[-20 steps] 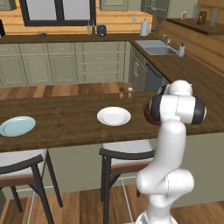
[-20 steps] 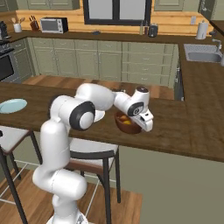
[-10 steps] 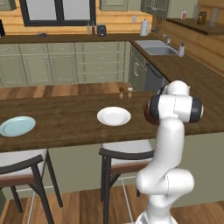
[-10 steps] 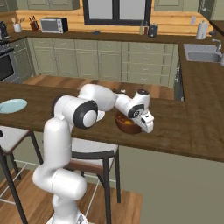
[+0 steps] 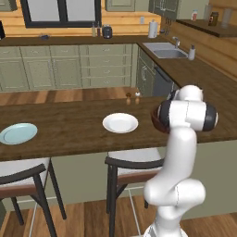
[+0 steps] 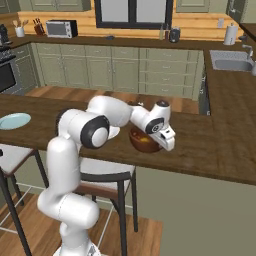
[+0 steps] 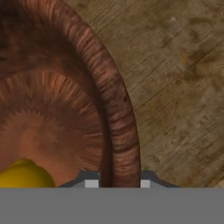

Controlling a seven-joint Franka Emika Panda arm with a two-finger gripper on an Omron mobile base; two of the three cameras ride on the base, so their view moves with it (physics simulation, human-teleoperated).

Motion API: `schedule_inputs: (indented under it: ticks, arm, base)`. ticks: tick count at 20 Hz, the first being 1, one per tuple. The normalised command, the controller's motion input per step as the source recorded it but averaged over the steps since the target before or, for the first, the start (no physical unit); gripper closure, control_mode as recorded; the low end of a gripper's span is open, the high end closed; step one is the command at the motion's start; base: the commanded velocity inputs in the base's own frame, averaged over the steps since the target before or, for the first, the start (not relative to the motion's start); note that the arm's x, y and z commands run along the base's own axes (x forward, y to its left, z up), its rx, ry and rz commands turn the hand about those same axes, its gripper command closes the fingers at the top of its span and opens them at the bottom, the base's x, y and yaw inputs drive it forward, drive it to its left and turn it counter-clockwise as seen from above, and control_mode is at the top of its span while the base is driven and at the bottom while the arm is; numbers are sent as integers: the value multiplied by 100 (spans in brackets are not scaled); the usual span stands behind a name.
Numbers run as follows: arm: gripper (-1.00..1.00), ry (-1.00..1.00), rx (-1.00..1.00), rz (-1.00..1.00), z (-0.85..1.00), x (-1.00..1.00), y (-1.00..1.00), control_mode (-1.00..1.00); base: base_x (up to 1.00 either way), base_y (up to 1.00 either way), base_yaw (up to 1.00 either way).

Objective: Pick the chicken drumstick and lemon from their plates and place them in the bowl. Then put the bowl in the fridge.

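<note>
The dark reddish-brown bowl [image 6: 138, 139] stands on the wooden counter, right of the white plate [image 5: 120, 123]. My gripper [image 7: 118, 181] is shut on the bowl's rim [image 7: 117, 131], one fingertip inside the wall and one outside; from the right base it sits at the bowl's right edge [image 6: 161, 141]. The yellow lemon [image 7: 21, 176] lies on the bowl's floor. An orange-brown bit of the chicken drumstick [image 6: 144, 141] shows inside too. Both plates are bare; the light blue one [image 5: 18, 133] lies far left. The fridge is out of view.
Two stools [image 5: 127, 164] stand under the counter's front edge. Small salt and pepper shakers [image 5: 133, 97] stand at the counter's far edge behind the bowl. A sink [image 5: 169, 52] and green-grey cabinets line the back wall.
The jaws have gone from wide open to shut on the bowl's rim. The arm and the bowl have stayed in place.
</note>
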Motion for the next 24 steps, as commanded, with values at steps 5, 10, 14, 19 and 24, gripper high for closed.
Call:
schedule_inputs:
  ticks: [5, 10, 14, 19, 24]
  arm:
    - [100, 0, 8, -7, 85, -60, 19, -100]
    - [100, -9, 4, -34, 63, -61, 60, -100]
    - [100, -2, 0, -58, 39, -28, 88, -100]
    - [100, 0, 3, -37, 81, -41, 76, -100]
    - [100, 2, 7, -18, 84, -86, 24, -100]
  base:
    - [0, 0, 0]
    - [0, 0, 0]
    - [0, 0, 0]
    - [0, 0, 0]
    - [0, 0, 0]
